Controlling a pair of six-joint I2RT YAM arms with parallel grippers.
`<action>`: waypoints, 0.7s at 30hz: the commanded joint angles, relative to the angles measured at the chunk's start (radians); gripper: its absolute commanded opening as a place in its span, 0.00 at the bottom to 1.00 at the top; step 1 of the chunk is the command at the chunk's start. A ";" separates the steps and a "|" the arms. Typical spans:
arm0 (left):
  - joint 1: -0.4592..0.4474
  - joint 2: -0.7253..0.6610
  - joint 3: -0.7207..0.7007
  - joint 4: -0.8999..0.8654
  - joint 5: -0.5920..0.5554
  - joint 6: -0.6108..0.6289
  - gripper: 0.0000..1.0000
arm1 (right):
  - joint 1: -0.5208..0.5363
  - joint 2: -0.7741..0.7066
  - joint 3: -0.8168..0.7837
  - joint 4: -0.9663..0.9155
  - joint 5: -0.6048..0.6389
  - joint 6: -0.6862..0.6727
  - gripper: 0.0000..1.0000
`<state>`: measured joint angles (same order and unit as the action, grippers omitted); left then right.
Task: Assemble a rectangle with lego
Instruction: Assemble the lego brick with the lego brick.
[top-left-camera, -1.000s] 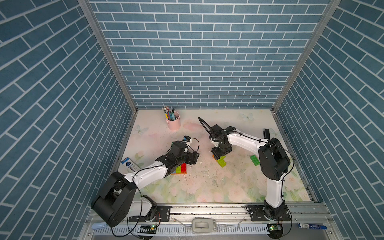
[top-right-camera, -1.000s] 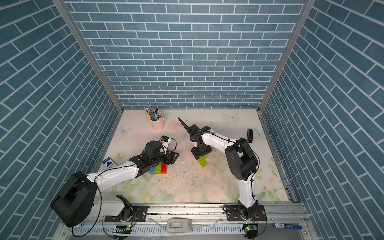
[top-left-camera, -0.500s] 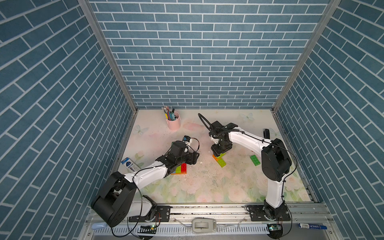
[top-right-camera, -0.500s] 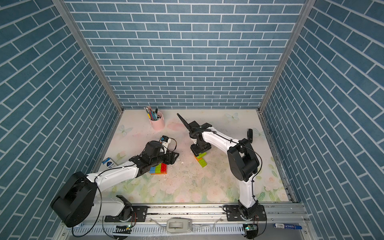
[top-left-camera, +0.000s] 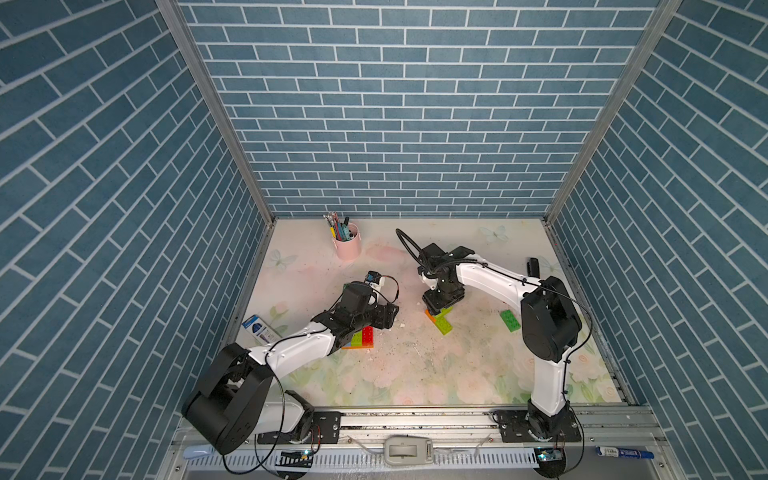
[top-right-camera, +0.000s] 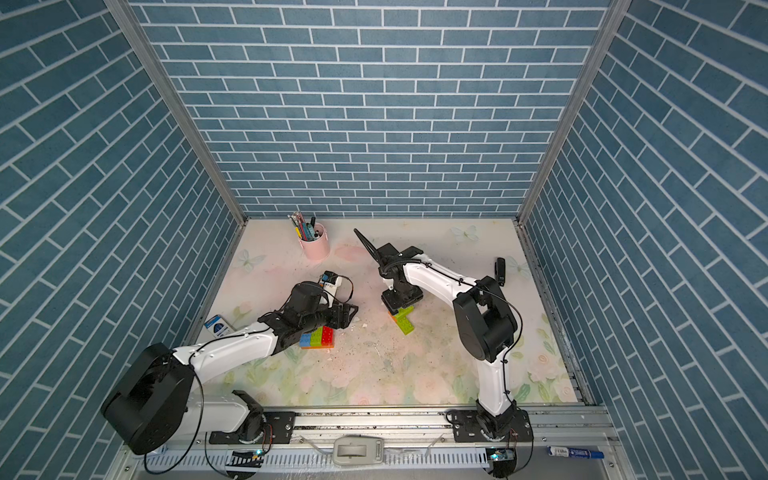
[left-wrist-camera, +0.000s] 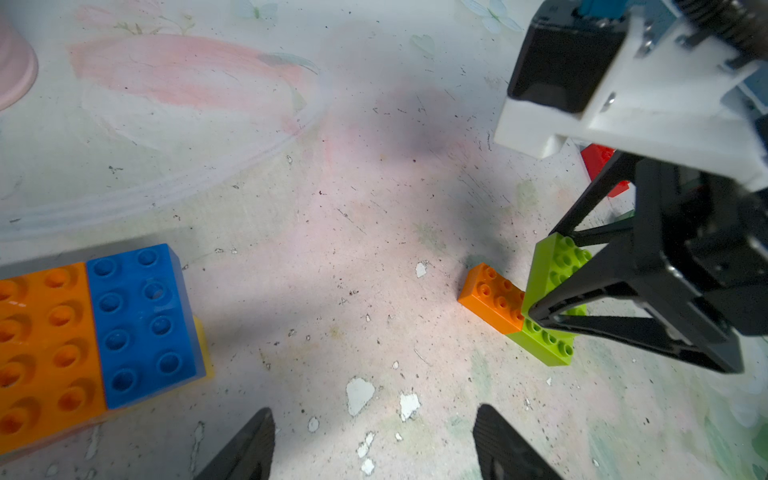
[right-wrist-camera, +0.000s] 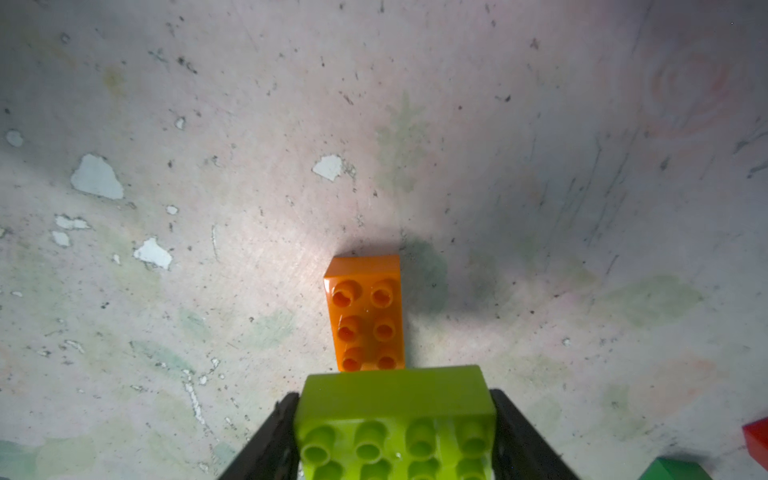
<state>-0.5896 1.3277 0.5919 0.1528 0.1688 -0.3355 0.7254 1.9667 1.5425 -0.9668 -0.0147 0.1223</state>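
While a lime brick (right-wrist-camera: 395, 395) is pinched between the jaws of the right gripper (right-wrist-camera: 395, 440), an orange brick (right-wrist-camera: 368, 316) is seen lying on the table (right-wrist-camera: 166, 104) just beyond it, slightly right of centre in both top views. The left gripper (left-wrist-camera: 374, 449) is held with jaws spread over bare table, beside a joined block of bricks (top-right-camera: 318, 336) left of centre. A loose green brick (top-left-camera: 510, 321) is seen further right in a top view.

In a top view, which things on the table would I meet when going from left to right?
Blue-and-white packet, joined block of bricks, lime bricks, loose green brick, small black object. The pink pen cup overlaps the block, so it is left out.
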 joint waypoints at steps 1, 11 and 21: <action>0.002 -0.009 0.002 0.007 0.000 0.010 0.77 | -0.004 0.021 -0.022 -0.011 -0.006 -0.035 0.00; 0.001 -0.008 0.003 0.008 0.003 0.014 0.77 | -0.014 0.032 -0.039 0.009 -0.015 -0.031 0.00; 0.001 -0.009 0.000 0.011 0.003 0.015 0.77 | -0.022 0.045 -0.041 0.019 -0.011 -0.033 0.00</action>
<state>-0.5896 1.3277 0.5919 0.1551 0.1688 -0.3347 0.7101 1.9907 1.5089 -0.9409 -0.0227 0.1219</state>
